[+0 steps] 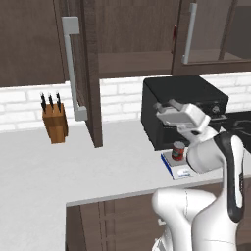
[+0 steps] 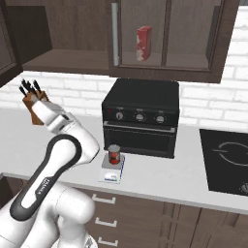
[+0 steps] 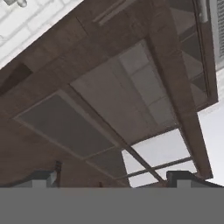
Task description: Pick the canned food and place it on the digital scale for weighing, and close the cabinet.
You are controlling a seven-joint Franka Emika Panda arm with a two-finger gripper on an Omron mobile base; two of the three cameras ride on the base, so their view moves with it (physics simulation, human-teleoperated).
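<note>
Standing upright on the scale in front of the oven, the can is set down; the cabinet door hangs open, while the gripper's tips sit spread, holding nothing.

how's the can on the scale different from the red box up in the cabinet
The canned food is a short round cylinder with a silvery top; the red-and-white box is taller and rectangular. The can stands on the digital scale on the counter; the box stands on the cabinet shelf. Both are red and upright.
</note>
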